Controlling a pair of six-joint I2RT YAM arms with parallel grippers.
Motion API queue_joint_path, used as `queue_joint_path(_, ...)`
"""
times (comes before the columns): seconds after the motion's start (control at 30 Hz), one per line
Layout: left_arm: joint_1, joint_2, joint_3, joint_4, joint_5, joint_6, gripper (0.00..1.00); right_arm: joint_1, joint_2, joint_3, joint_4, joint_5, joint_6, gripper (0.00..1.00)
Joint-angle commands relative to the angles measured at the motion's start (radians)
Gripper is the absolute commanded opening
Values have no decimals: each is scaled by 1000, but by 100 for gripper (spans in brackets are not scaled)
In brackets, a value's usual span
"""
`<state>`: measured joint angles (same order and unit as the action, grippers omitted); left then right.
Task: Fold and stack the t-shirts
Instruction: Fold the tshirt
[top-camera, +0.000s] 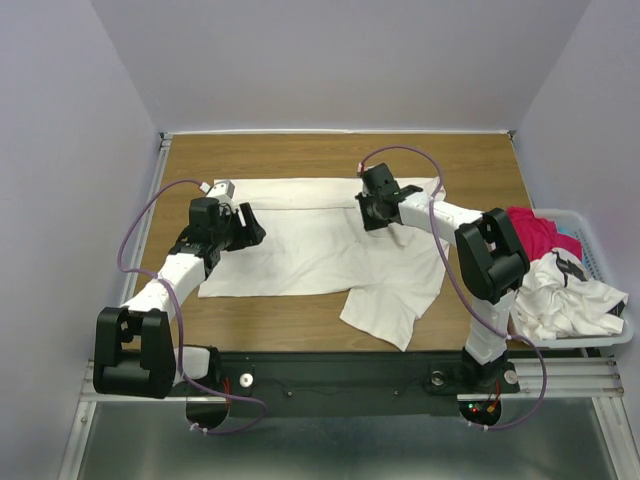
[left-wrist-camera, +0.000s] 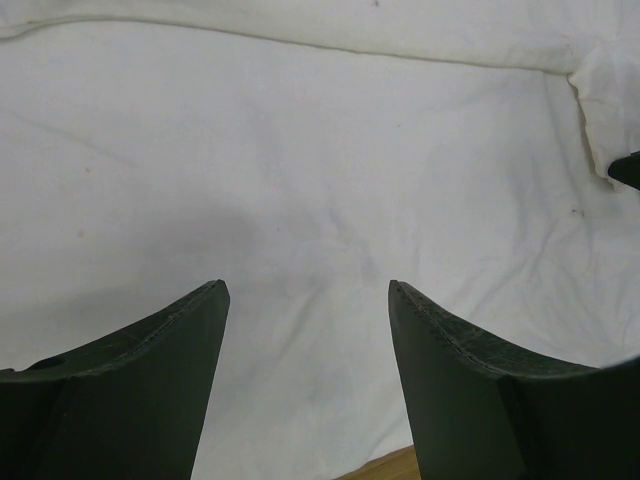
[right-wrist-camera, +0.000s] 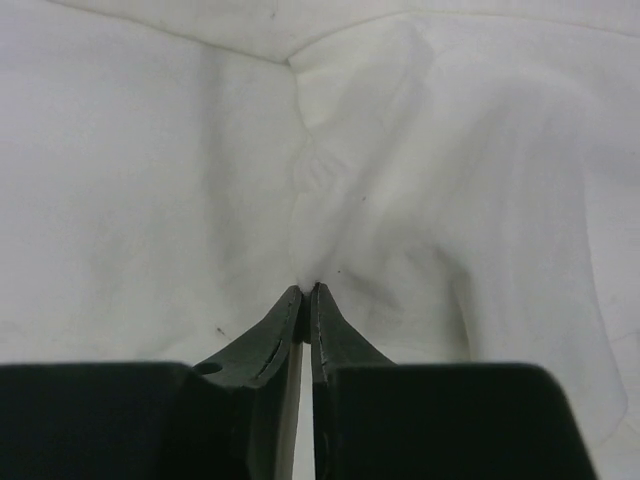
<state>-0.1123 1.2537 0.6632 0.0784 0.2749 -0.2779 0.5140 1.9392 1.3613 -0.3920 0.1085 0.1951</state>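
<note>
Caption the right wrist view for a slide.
Right gripper pinches a fold of the off-white t-shirt, fabric puckering at its closed fingertips.

Magenta t-shirt (top-camera: 537, 232) partly hidden behind right arm (top-camera: 490, 255)

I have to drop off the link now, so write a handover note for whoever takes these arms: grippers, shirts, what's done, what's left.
Left gripper: open, over the left part of the off-white t-shirt, holding nothing.
Right gripper: shut, pinching a bunch of that shirt toward its far right side.
Off-white t-shirt: laid out on the table, rumpled at the near right.
Magenta t-shirt and white t-shirt with dark markings: bunched in the basket on the right.
Done: one shirt laid out, its far side folded over.
Left: finish folding it, then fold the other two and stack all three.
</note>
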Motion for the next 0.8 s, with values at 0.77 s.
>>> queue_joint_path(0.77,-6,-5,-5,24,3,6,76,0,-17,99,4,-133,221,46)
